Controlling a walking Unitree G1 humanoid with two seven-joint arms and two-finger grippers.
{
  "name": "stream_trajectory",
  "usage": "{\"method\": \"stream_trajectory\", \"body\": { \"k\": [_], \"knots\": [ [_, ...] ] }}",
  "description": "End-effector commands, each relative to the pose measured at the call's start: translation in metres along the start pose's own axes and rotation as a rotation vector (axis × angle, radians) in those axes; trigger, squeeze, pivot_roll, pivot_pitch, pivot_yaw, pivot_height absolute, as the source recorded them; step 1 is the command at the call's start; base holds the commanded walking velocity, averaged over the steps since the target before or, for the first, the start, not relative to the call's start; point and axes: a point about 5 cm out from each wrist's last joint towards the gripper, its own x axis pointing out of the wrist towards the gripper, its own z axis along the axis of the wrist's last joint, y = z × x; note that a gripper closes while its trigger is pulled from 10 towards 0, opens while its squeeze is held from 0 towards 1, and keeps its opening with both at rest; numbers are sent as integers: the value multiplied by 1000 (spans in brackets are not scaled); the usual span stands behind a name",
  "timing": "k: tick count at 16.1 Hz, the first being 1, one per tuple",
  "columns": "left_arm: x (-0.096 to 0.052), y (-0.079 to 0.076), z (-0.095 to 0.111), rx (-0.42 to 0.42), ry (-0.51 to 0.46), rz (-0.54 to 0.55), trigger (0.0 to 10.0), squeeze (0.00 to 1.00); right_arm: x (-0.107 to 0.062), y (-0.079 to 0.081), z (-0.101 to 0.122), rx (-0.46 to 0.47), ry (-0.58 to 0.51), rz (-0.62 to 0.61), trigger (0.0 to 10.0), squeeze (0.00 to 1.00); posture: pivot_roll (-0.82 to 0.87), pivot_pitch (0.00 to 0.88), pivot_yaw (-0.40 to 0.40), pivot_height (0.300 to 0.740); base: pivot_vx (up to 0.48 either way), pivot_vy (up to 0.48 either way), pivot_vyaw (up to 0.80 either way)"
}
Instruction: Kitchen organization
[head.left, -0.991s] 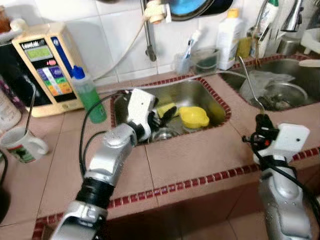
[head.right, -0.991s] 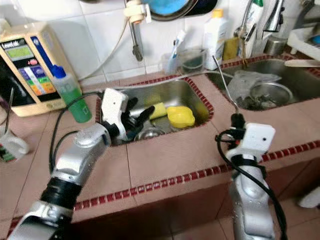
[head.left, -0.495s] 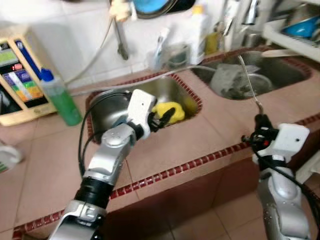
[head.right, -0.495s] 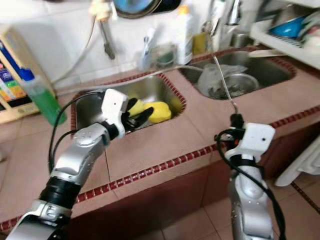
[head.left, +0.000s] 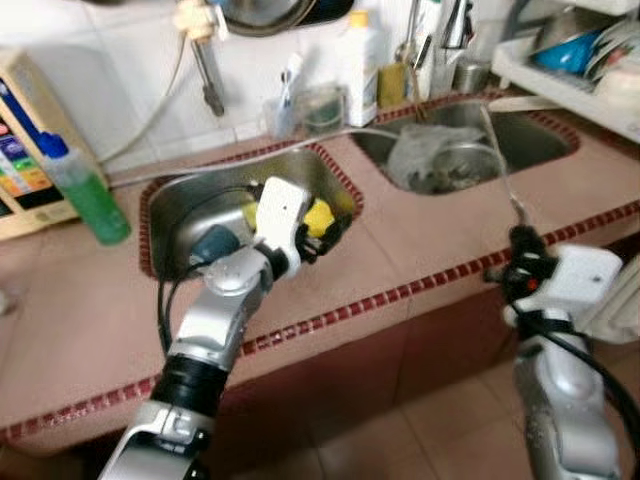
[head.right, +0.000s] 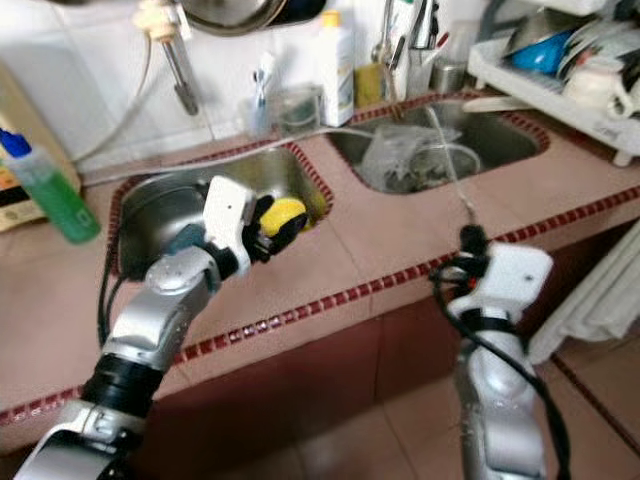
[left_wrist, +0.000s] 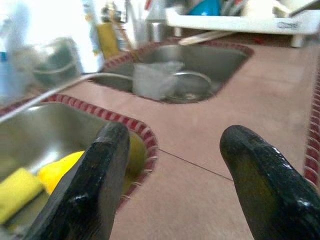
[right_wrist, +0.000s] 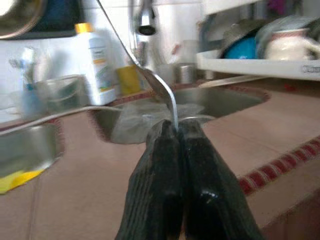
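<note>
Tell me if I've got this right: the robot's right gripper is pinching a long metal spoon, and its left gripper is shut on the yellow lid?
Not quite. The right gripper does pinch the spoon, but the left gripper is open and empty; the left wrist view shows its fingers spread, with the yellow lid lying beyond them in the sink.

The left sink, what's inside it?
In the left sink lie a yellow lid and a yellow sponge. The left gripper and its arm cover part of the basin, hiding anything underneath.
</note>
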Motion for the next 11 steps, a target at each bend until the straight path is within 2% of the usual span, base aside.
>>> {"method": "stream_trajectory", "body": {
  "k": [1,7,10,11],
  "knots": [
    [-1,4,0,1,12,24,10000,0,3,3,4,14,-11,5,10000,0,-178,32,129,740,0,0,0],
    [-1,2,-1,-5,20,23,10000,0,4,3,1,27,13,3,10000,0,-174,24,128,740,0,0,-767],
    [-1,1,-1,2,19,15,10000,0,4,5,2,-1,2,25,10000,0,-173,18,128,740,0,0,0],
    [-1,1,-1,-3,23,12,10000,0,5,5,1,-32,7,25,10000,0,-173,16,127,740,0,0,800]
  ]
}}
